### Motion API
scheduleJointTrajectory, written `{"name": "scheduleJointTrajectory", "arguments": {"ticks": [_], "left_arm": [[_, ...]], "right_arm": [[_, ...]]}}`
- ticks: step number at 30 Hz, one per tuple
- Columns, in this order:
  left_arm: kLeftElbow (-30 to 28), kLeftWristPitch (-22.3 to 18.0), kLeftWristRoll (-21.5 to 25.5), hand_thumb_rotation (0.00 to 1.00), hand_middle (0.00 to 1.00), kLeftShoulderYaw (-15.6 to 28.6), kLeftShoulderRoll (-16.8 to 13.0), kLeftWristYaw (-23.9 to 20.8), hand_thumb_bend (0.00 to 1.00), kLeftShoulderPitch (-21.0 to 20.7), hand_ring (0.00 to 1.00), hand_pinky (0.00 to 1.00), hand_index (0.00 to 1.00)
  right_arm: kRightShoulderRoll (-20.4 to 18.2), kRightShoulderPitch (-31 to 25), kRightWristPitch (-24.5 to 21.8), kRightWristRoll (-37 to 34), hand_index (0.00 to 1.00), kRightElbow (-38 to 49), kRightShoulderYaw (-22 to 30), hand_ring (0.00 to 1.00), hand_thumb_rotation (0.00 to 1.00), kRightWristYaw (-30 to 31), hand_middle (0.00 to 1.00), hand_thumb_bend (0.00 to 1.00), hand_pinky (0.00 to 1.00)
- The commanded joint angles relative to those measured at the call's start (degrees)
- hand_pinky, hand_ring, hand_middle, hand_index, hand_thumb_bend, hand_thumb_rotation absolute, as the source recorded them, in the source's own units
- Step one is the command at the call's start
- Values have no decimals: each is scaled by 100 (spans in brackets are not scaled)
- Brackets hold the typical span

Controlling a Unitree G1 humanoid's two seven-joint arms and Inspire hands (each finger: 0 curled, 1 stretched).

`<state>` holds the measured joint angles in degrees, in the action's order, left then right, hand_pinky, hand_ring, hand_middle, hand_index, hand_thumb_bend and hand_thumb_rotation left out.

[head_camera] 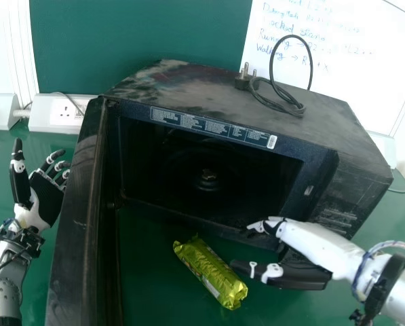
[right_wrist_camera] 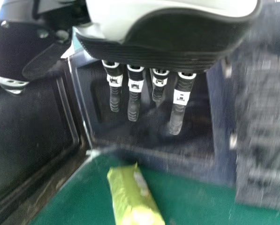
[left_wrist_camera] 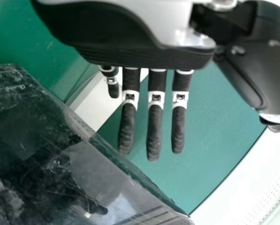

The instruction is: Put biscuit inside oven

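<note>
Head view: yellow-green biscuit packet (head_camera: 210,270) lies on the table (head_camera: 148,272), outside and in front of the black microwave oven (head_camera: 236,112), whose door (head_camera: 76,224) stands open. Right hand (head_camera: 300,276) is beside the packet, fingers extended and apart from the thumb, nothing grasped. Left hand (head_camera: 47,197), fingers spread and empty, is at the door's outer side. Power cord (head_camera: 277,105) rests on the oven top.

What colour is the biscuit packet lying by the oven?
The biscuit packet is shiny yellow-green; it shows best in the head view.
</note>
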<state>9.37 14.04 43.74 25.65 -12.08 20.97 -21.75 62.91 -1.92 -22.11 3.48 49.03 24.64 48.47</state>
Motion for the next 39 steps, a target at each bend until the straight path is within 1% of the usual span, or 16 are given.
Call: {"name": "scheduleJointTrajectory", "arguments": {"ticks": [1,4,7,11,14,17,20,25,28,33,35,39], "left_arm": [[5,5,-10,8,41,34,-52,48,52,3,32,23,49],[14,-5,-6,8,41,36,-54,85,52,3,32,23,49],[-42,18,-26,8,41,36,-37,-5,52,17,32,23,49],[-84,26,-42,8,40,24,-30,-68,52,29,31,23,49],[-55,10,-48,8,40,19,-55,-20,52,27,32,23,49],[-88,43,-34,8,40,25,-31,-85,52,24,31,23,49],[-90,26,-37,8,40,19,-28,-67,52,25,31,23,49],[-81,49,-19,8,40,25,-33,-67,52,22,32,23,49],[-98,58,-18,8,40,28,-19,-102,52,25,31,23,49],[-116,49,-28,8,40,19,-19,-94,52,29,32,23,49],[-125,33,-37,8,40,15,-17,-86,52,36,32,23,49],[-58,11,-16,8,40,27,-35,11,52,22,32,23,49]], "right_arm": [[-11,29,-82,230,91,153,-202,83,57,-136,85,92,63],[-42,12,-292,594,89,328,-453,83,59,-267,85,94,70],[101,112,-878,960,90,642,-809,86,59,-265,87,94,75],[271,323,-1528,1552,90,1002,-1361,84,60,-259,87,96,67],[252,560,-1851,1822,90,1094,-1727,85,59,-226,87,96,68],[176,729,-1924,2055,89,1097,-2020,85,57,-221,87,96,69],[165,865,-2004,2246,90,1097,-2261,88,58,-135,88,95,69],[151,1003,-2129,2588,90,1097,-2571,87,59,16,87,97,69],[108,1068,-2214,2819,90,1097,-2775,91,60,55,86,97,71],[7,1135,-2252,3163,90,1092,-3092,84,61,115,85,98,65],[-59,1188,-2314,3257,91,1080,-3217,82,61,195,85,98,66],[-207,1303,-2383,3454,93,1014,-3449,83,58,331,85,98,68]]}}
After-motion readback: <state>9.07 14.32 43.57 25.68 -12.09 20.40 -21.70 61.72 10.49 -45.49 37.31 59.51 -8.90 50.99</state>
